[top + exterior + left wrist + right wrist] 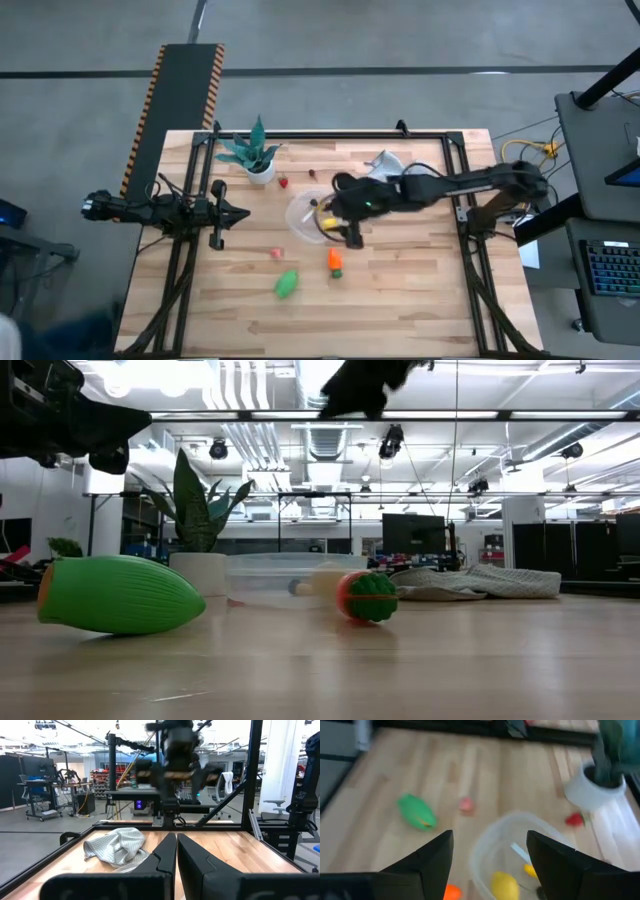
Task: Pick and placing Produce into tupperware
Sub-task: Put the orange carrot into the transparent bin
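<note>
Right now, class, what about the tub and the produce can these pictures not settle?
- Tub contents: high view, the right claw covers part of it; the right wrist view cuts off its near rim.
- Small red piece by the plant: identifiable as a strawberry.
- Left claw: shut, its own wrist view shows no produce.

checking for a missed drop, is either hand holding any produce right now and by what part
Nothing is held. The right hand is open and empty above the tupperware; the left hand is shut on nothing.
</note>
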{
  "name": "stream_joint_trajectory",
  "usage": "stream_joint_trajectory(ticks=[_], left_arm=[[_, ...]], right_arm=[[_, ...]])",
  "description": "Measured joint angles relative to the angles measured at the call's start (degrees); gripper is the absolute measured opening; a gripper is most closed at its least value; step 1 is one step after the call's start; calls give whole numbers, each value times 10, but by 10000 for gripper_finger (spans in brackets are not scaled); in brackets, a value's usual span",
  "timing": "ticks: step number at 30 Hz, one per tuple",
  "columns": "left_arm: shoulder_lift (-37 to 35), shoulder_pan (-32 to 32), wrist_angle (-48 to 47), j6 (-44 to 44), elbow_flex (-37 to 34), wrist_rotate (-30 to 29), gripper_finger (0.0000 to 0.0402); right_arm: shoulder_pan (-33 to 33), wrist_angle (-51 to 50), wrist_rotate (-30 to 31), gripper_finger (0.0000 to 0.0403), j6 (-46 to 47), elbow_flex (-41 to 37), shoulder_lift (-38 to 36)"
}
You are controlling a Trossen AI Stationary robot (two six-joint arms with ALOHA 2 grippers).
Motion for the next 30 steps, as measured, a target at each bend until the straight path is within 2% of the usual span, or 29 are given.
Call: stream_joint_trajectory(ticks=[6, 12, 24, 27, 30], left_arm=[[0, 0, 0, 0, 0, 0, 0], [0, 0, 0, 0, 0, 0, 0], [0, 0, 0, 5, 0, 0, 0], [0, 0, 0, 5, 0, 0, 0], [0, 0, -1, 5, 0, 0, 0]], right_arm=[[76, -22, 0, 244, -38, 0, -42], [126, -46, 2, 239, -44, 0, -35], [138, -71, 3, 240, -22, -1, 7], [139, -66, 7, 240, 5, 0, 11], [139, -65, 39, 238, 60, 0, 12]])
